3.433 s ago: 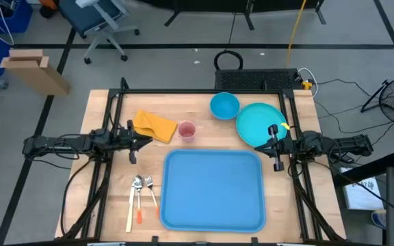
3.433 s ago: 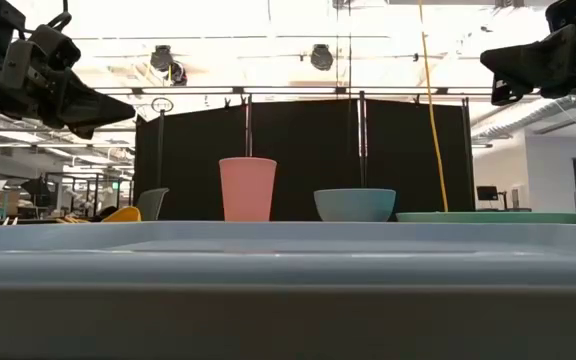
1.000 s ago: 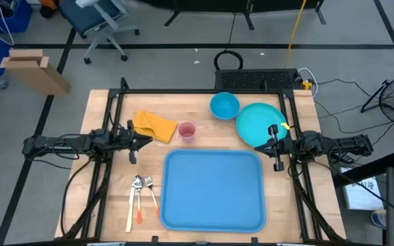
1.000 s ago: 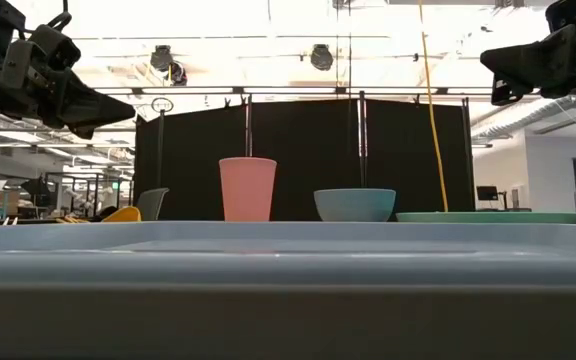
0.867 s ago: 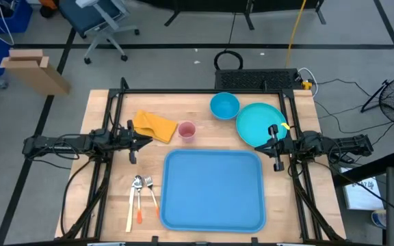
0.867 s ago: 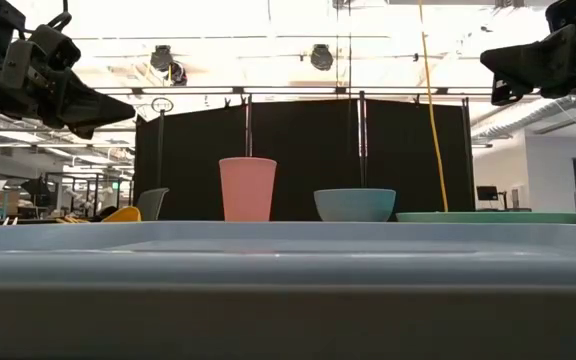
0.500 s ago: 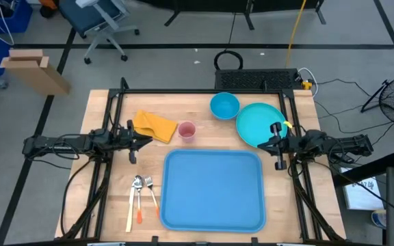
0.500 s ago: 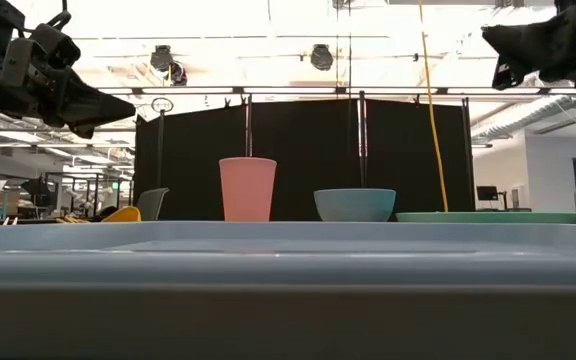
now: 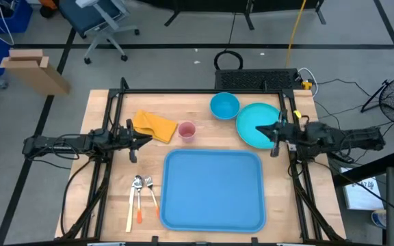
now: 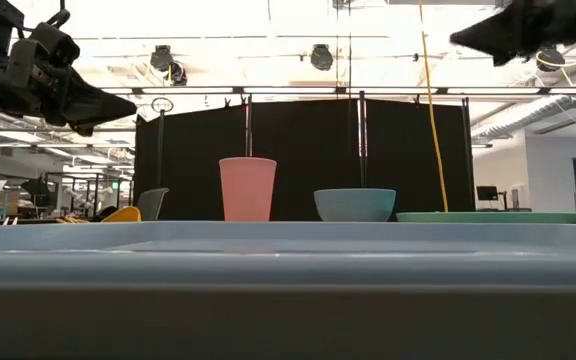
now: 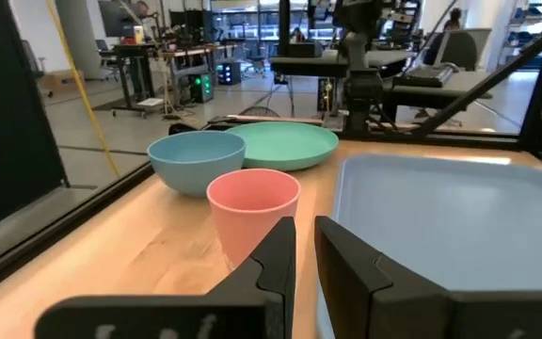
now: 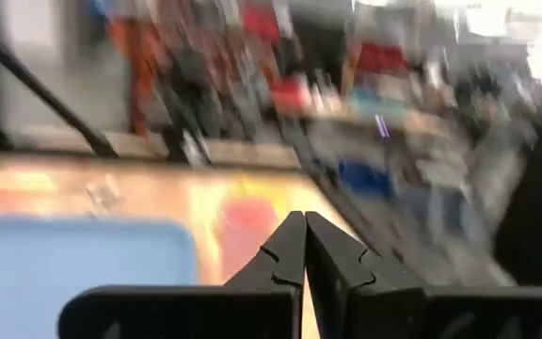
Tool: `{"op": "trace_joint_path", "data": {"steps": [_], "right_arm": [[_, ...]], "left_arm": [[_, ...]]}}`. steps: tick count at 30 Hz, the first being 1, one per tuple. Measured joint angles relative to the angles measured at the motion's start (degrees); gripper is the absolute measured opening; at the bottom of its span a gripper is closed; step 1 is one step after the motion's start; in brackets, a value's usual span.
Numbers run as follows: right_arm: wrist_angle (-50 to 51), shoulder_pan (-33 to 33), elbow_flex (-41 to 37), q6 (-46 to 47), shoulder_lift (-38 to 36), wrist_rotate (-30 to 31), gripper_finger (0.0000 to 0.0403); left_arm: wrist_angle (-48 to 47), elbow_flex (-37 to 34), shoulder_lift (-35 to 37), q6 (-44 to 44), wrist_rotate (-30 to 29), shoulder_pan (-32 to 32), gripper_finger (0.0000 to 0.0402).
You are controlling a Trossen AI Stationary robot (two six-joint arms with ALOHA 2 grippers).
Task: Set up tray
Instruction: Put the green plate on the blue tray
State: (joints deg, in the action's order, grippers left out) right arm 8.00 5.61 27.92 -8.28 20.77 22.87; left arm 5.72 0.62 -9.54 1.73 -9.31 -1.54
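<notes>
The light-blue tray (image 9: 214,190) lies flat at the table's near middle. Behind it a teal plate (image 9: 250,117), a blue bowl (image 9: 224,106) and a pink cup (image 9: 187,130) stand on the wood. A yellow cloth (image 9: 154,125) lies at the far left. A spoon and fork (image 9: 141,195) lie left of the tray. My left gripper (image 9: 144,141) hovers level at the left, beside the cloth, with only a slit between its fingers (image 11: 280,250) and nothing in it. My right gripper (image 9: 264,129) hangs high over the plate's right part, shut and empty (image 12: 304,224).
Black frame rails (image 9: 112,116) run along the table's left and right sides under the arms. Bare wood shows between the cup and the tray and around the cutlery. On the floor beyond the far edge stand a chair (image 9: 100,20) and a cardboard box (image 9: 33,68).
My right gripper has risen well above where it was and has tipped. Its tip has swung toward the table's far edge, over the plate's right part. It has stayed shut. Nothing on the table has moved.
</notes>
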Motion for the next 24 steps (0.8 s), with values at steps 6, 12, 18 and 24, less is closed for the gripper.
{"op": "trace_joint_path", "data": {"steps": [6, 12, 18, 24], "right_arm": [[31.8, 0.0, 22.2, 9.1, 21.4, 7.3, 0.0002], [61.5, 0.0, 36.4, 16.7, 37.2, 1.8, 0.0051], [66.6, 0.2, 32.6, 15.9, 42.2, -6.7, 0.0144], [61.9, 0.0, 23.5, 21.0, 42.1, -8.4, 0.0228]], "left_arm": [[-1.2, 0.0, -0.3, 1.9, -0.2, 0.0, 0.0049], [-2.7, 0.0, -0.3, 2.1, -0.1, 0.0, 0.0049], [-3.3, 0.1, -0.3, 2.8, -0.1, 0.0, 0.0049], [-3.8, 0.1, -0.3, 4.3, 0.6, 0.0, 0.0049]]}}
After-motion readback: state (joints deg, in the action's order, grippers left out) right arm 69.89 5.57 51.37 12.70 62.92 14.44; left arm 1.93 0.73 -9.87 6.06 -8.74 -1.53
